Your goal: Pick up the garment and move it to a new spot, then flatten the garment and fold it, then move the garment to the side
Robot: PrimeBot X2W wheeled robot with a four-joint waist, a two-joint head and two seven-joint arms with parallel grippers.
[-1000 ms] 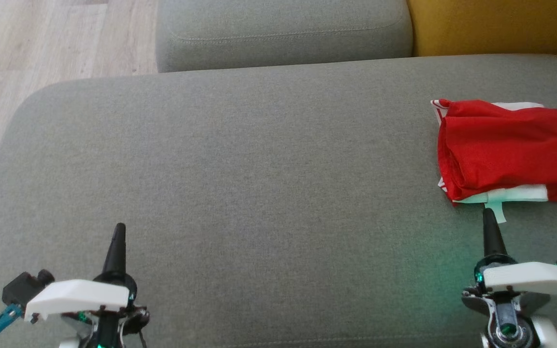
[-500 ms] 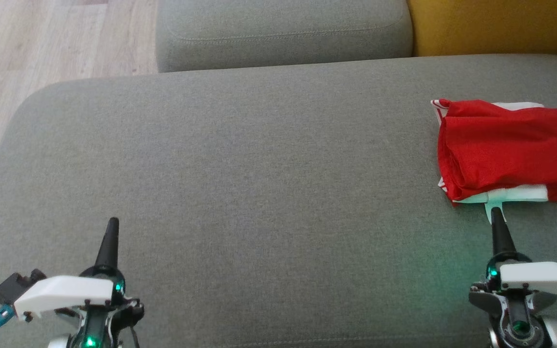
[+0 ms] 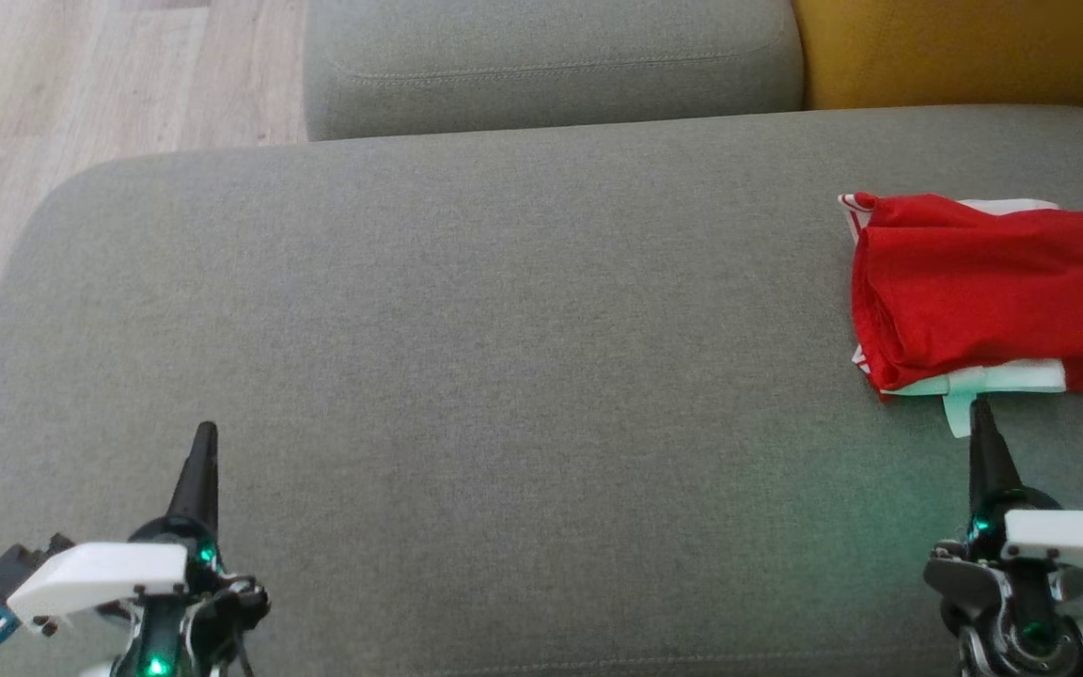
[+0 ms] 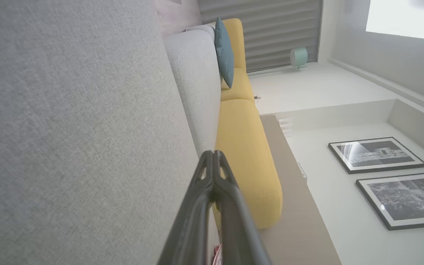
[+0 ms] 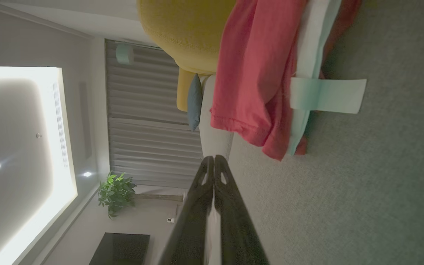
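Jaws clenched, empty: left gripper (image 3: 207,434), right gripper (image 3: 980,412). Right should open, then pinch all garment (image 3: 983,291) layers together.

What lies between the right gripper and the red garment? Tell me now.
Just the garment's white edge, seen in the head view; the garment has a white strip poking out beside the right gripper.

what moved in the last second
The left gripper slid a little left in the head view and the right gripper a little right, its tip now at the near edge of the garment. Nothing was taken or let go. Both stayed shut; the garment stayed put on the sofa.
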